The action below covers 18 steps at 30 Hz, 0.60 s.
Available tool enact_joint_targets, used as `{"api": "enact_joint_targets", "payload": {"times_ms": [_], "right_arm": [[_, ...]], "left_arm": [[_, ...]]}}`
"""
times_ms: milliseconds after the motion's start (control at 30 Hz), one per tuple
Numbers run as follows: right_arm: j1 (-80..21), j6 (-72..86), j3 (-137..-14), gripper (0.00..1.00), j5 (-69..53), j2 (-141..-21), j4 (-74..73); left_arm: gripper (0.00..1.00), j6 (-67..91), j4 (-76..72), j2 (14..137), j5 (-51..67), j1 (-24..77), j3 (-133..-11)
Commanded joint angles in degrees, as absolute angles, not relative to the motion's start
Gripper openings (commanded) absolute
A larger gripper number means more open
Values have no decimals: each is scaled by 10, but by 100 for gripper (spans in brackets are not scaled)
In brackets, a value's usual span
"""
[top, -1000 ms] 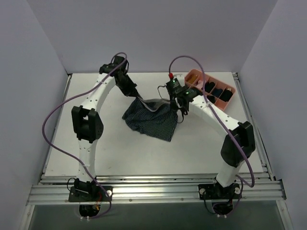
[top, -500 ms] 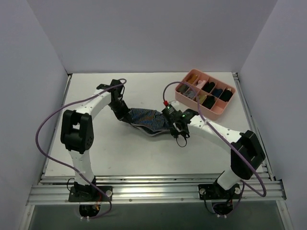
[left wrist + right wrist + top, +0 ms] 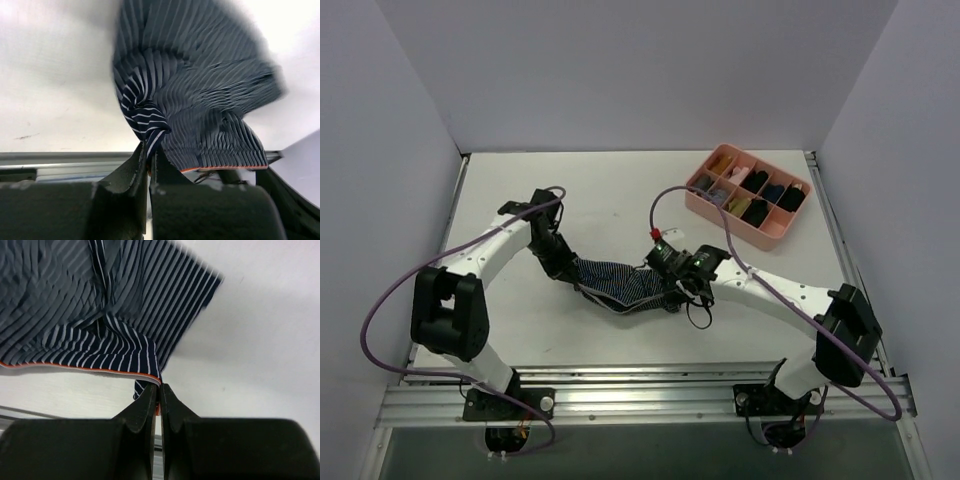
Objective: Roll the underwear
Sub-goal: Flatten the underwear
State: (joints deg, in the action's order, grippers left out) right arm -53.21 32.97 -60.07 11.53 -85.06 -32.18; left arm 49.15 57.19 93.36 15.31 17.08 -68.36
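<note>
while pinched at both ends, underwear bunched, creased, red-edged.

The underwear is showing as soft, matt cloth, dark navy with thin light pinstripes, creasing in fine folds, with a pinkish-red trim edging it. The left gripper and right gripper are looking like matt black plastic, faintly grainy. The table is presenting a smooth, matt white face. At 2 o'clock the tray is gleaming slightly as smooth pink plastic; at 6 o'clock the rail is showing brushed bare metal.
</note>
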Motion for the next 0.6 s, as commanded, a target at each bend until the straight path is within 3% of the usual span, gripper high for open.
{"api": "enact_joint_targets", "payload": {"times_ms": [0, 167, 367, 467, 567], "right_arm": [[-478, 281, -739, 0, 170, -861, -358], [-362, 212, -867, 0, 147, -932, -354], [-294, 134, -1031, 0, 113, -1033, -361], [-276, 124, -1088, 0, 122, -1056, -376], [-277, 125, -1094, 0, 127, -1051, -378]], "left_arm": [[2, 478, 608, 965, 136, 143, -870], [2, 458, 715, 1118, 140, 114, -1149], [2, 475, 762, 1317, 221, 104, -1531], [2, 505, 723, 1349, 271, 100, -1570], [2, 517, 643, 1311, 292, 99, -1481]]}}
